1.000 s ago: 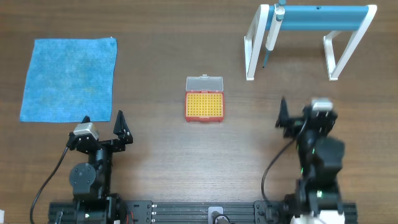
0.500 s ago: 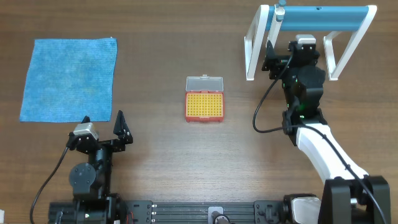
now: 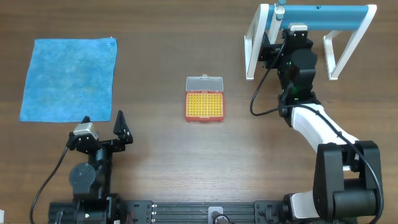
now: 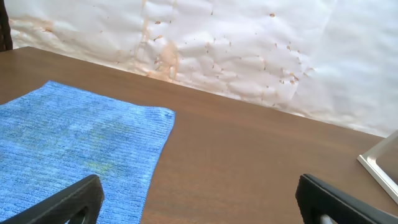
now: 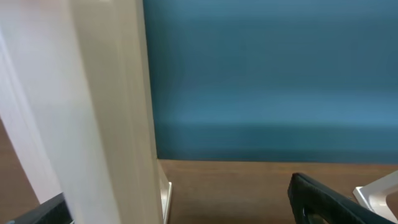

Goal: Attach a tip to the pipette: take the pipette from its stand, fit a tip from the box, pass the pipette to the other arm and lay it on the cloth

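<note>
The right end effector [image 3: 277,48], fingers spread wide and holding nothing, sits right at the pipette [image 3: 279,12], which hangs on its stand [image 3: 323,17]. The tip box [image 3: 204,106] lies well to its left, and the cloth [image 3: 69,79] farther left.

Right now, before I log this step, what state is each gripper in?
Left gripper: fingers open, holding nothing.
Right gripper: fingers open at the stand, holding nothing.

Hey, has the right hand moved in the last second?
Yes. The right hand has travelled up the top view, from about level with the tip box to the left end of the stand.
</note>
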`<action>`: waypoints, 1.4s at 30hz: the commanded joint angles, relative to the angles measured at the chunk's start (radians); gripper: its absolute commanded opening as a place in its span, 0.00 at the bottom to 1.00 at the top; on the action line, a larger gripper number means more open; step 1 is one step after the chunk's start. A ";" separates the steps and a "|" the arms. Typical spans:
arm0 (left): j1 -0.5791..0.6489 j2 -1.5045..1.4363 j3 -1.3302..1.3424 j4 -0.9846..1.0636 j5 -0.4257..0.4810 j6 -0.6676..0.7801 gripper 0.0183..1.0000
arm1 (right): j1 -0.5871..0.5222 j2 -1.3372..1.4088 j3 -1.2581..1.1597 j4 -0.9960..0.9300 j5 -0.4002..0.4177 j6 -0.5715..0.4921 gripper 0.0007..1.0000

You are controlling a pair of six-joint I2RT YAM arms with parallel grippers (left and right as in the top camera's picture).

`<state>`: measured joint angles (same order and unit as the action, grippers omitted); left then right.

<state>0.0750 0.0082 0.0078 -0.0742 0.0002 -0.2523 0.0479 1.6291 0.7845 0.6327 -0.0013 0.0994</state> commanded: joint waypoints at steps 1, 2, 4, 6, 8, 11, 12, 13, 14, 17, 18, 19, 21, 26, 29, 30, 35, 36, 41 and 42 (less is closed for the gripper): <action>-0.003 -0.005 -0.002 -0.005 -0.011 0.002 1.00 | -0.002 0.014 0.024 0.005 -0.002 -0.011 0.93; -0.003 -0.005 -0.002 -0.005 -0.011 0.002 1.00 | -0.003 0.015 0.025 0.005 -0.002 -0.011 0.93; -0.003 -0.005 -0.002 -0.005 -0.011 0.002 1.00 | -0.005 0.017 0.026 0.005 -0.002 -0.011 0.93; -0.003 -0.005 -0.002 -0.005 -0.011 0.002 1.00 | -0.008 0.017 0.026 0.005 -0.002 -0.011 0.93; -0.003 -0.005 -0.002 -0.005 -0.011 0.002 1.00 | -0.010 0.021 0.026 0.003 -0.002 -0.011 0.93; -0.003 -0.005 -0.002 -0.005 -0.011 0.002 1.00 | -0.017 0.026 0.035 -0.011 -0.003 -0.011 0.93; -0.003 -0.005 -0.002 -0.005 -0.011 0.002 1.00 | -0.016 0.026 0.036 -0.009 -0.003 -0.011 0.93; -0.003 -0.005 -0.002 -0.005 -0.011 0.002 1.00 | -0.016 0.026 0.040 -0.011 -0.005 -0.011 0.93; -0.003 -0.005 -0.002 -0.005 -0.011 0.002 1.00 | -0.017 0.028 0.042 -0.013 -0.008 -0.011 0.93; -0.003 -0.005 -0.002 -0.005 -0.011 0.002 1.00 | -0.014 0.032 0.046 -0.014 -0.010 -0.011 0.93; -0.003 -0.005 -0.002 -0.005 -0.011 0.002 1.00 | -0.014 0.032 0.046 -0.016 -0.010 -0.011 0.93; -0.003 -0.005 -0.002 -0.005 -0.011 0.002 1.00 | -0.014 0.032 0.047 -0.016 -0.010 -0.011 0.93; -0.003 -0.005 -0.002 -0.005 -0.011 0.002 1.00 | -0.013 0.032 0.047 -0.016 -0.010 0.005 0.93; -0.003 -0.005 -0.002 -0.005 -0.011 0.002 1.00 | -0.006 0.032 0.047 -0.018 -0.011 0.051 0.21; -0.003 -0.005 -0.002 -0.005 -0.011 0.002 1.00 | 0.000 0.032 0.046 -0.018 -0.011 0.051 0.09; -0.003 -0.005 -0.002 -0.005 -0.011 0.002 1.00 | 0.002 0.031 0.046 -0.018 -0.011 0.050 0.08; -0.003 -0.005 -0.002 -0.005 -0.011 0.002 1.00 | 0.002 0.016 0.046 -0.018 -0.011 0.050 0.09; -0.003 -0.005 -0.002 -0.005 -0.011 0.002 1.00 | 0.002 -0.002 0.046 -0.019 -0.010 0.050 0.08; -0.003 -0.005 -0.002 -0.005 -0.011 0.002 1.00 | 0.002 -0.042 0.046 -0.026 -0.010 0.050 0.09; -0.003 -0.005 -0.002 -0.005 -0.011 0.002 1.00 | 0.002 -0.042 0.046 -0.026 -0.010 0.050 0.08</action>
<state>0.0750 0.0082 0.0078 -0.0742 0.0002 -0.2523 0.0425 1.6184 0.8074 0.6022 -0.0093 0.1448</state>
